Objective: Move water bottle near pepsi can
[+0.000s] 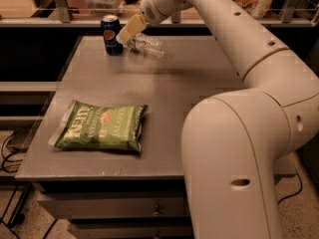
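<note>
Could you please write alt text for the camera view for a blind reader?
A water bottle lies tipped over on a grey table beside an upright pepsi can, with the robot's pincer at the bottle's can-side end. A green chip bag lies nearer the camera.
</note>
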Robot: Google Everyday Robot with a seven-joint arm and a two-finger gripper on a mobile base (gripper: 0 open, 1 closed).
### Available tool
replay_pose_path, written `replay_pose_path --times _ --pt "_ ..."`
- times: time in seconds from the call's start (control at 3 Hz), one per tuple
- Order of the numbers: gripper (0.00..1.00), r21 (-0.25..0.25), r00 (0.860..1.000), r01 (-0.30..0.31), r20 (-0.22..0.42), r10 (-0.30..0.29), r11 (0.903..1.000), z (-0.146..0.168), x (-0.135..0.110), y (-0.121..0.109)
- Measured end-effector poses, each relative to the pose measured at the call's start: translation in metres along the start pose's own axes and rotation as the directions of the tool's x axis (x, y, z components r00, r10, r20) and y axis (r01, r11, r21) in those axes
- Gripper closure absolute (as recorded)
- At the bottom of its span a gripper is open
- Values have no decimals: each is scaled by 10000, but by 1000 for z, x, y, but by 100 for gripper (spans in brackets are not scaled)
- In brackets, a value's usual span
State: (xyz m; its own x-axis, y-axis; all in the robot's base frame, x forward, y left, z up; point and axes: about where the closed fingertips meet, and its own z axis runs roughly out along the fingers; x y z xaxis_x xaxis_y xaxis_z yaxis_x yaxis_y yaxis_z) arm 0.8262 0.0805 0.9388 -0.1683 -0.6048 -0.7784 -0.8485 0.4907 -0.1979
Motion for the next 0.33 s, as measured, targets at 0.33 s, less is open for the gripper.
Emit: replay_pose_path --times 0.33 --pt "0 0 10000 0 0 0 10000 0 0 0"
